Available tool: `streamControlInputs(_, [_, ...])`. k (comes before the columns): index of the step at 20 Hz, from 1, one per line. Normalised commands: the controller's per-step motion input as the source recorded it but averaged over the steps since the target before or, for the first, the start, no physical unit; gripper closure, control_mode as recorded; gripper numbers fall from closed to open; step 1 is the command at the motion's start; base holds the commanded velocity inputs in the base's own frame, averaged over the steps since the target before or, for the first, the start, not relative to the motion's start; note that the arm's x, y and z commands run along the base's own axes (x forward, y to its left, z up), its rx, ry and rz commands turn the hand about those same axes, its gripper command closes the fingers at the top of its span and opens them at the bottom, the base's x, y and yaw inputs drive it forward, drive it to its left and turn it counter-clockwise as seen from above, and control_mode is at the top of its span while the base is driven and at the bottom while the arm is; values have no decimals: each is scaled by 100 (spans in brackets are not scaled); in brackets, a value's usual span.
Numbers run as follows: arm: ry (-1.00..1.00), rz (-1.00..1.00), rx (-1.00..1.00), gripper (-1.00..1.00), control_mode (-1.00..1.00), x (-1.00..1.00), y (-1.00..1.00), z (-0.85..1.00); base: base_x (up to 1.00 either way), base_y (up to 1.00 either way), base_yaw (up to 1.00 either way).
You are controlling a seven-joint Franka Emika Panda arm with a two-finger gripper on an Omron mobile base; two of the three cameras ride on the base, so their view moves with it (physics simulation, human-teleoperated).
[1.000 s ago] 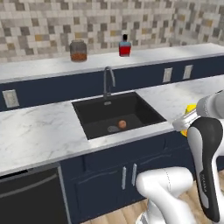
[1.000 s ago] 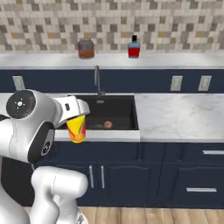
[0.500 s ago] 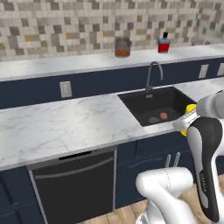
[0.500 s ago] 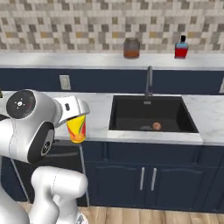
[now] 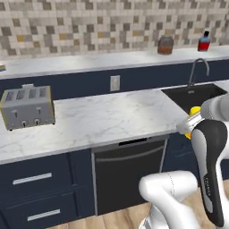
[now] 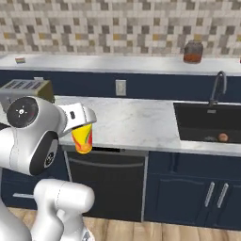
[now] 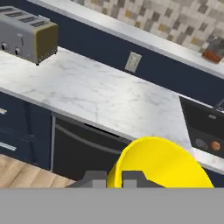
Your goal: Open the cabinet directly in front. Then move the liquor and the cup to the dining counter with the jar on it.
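Carry step: gripper (image 6: 84,126) clamped shut on the yellow cup (image 6: 82,138), held over the marble worktop's (image 6: 136,123) front edge; liquor (image 5: 204,41) already beside jar (image 5: 165,45) on back ledge; next, place cup there

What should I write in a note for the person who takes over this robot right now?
Gripper: shut on the yellow cup, carried off the surface, in front of the marble worktop.
Liquor: stands on the raised ledge by the tiled wall, right of the jar.
Done: cup picked up; liquor looks delivered beside the jar.
Left: set the cup on that ledge near the jar.
Nearby: toaster at left, sink at right.
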Motion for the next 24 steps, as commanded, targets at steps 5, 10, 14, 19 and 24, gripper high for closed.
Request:
streamControlInputs(5, [0,0,0,100,100,0,0,0,-41,100,12])
streamControlInputs(10, [0,0,0,100,100,0,0,0,-34,100,11])
streamControlInputs(14, [0,0,0,100,100,0,0,0,-24,100,10])
streamControlInputs(19, [0,0,0,100,100,0,0,0,-18,100,10])
streamControlInputs(24, [0,0,0,100,100,0,0,0,-10,100,9])
